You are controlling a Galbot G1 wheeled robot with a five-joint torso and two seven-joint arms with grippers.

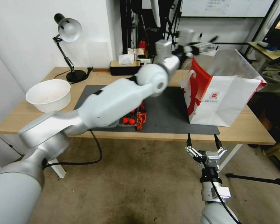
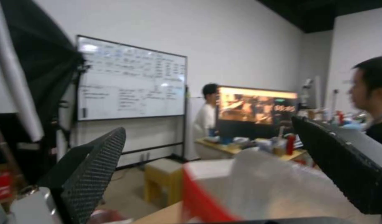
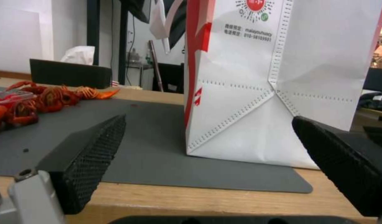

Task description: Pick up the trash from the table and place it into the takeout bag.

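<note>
Left gripper (image 1: 189,43) hangs over the open mouth of the large white paper takeout bag with red side panels (image 1: 222,99), jaws spread, nothing between them. Right gripper (image 1: 203,141) waits off the near edge of the long light-wood table (image 1: 242,132), jaws also parted and empty, facing the bag's base; remaining litter lies on the dark grey mat (image 1: 165,112) under the left arm, so that arm is nearer.

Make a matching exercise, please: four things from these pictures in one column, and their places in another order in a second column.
Things:
1. bag
2. white bowl
3. lamp
4. right hand

Places:
A. table's near edge, open, below the bag
B. table's far left corner
C. standing on the mat's right end
D. on bare wood left of the mat

Pairs: 1-C, 2-D, 3-B, 4-A
</note>
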